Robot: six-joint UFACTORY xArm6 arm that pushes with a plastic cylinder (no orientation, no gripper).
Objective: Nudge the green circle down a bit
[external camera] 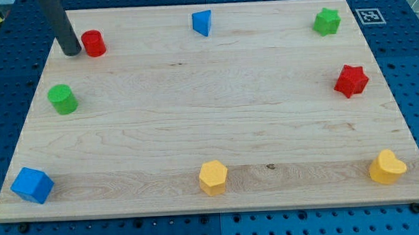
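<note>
green circle [63,99]: a green round plastic block, set near the left edge of the pale wooden bench [209,117].
risk: the red round plastic block [93,43] just beside the tool could be knocked; an off-centre push would send the circle sideways.
tool: a bare dark rod, nothing held; my tip [70,52] is placed behind the circle, apart from it.

Single view: my one camera looks steeply down from beyond the table's [216,117] bottom edge, framing all four corners.
</note>
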